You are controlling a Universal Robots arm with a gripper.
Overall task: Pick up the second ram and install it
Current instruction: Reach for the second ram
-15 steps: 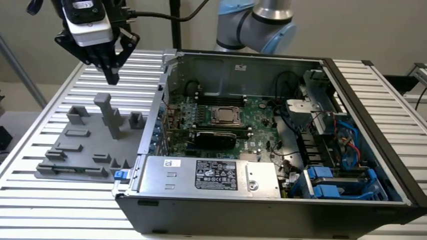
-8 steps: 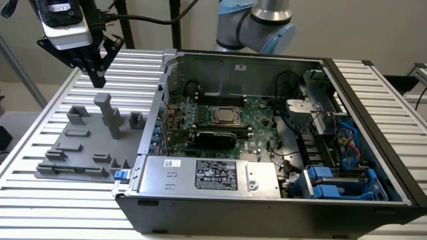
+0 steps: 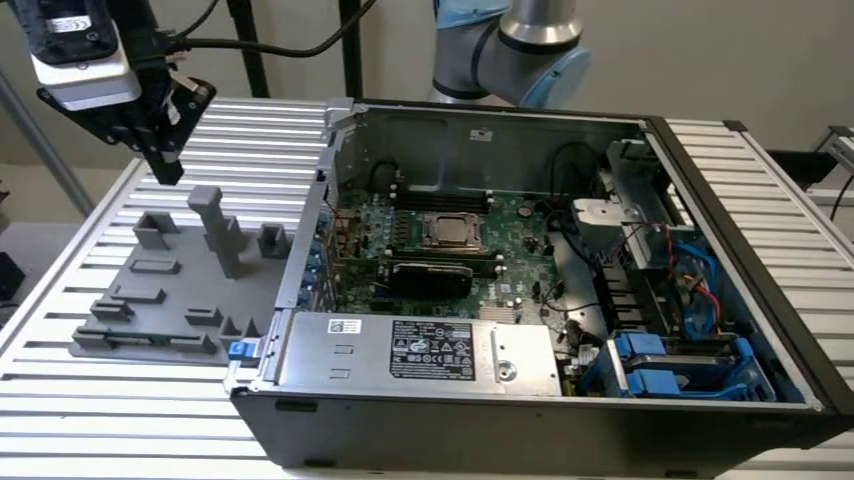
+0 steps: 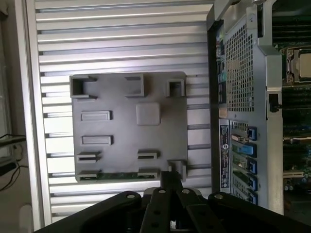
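My gripper (image 3: pixel 166 170) hangs shut and empty above the far end of a grey holder plate (image 3: pixel 160 290), on the exterior view's left. In the wrist view its dark fingers (image 4: pixel 170 180) are pressed together over the plate's edge. The second ram (image 4: pixel 119 175) shows as a thin green strip lying in a slot along that edge of the holder plate (image 4: pixel 160 92), close beside the fingertips. The open computer case (image 3: pixel 534 400) sits next to the plate, with its green motherboard (image 3: pixel 514 225) exposed.
Grey posts (image 3: pixel 207 215) rise from the holder plate under the gripper. Inside the case are a silver processor (image 3: pixel 454 232), a black card (image 3: pixel 427 277), a grey power supply (image 3: pixel 414 350) and blue drive brackets (image 3: pixel 667 370). Everything rests on a slatted metal table (image 3: pixel 107 420).
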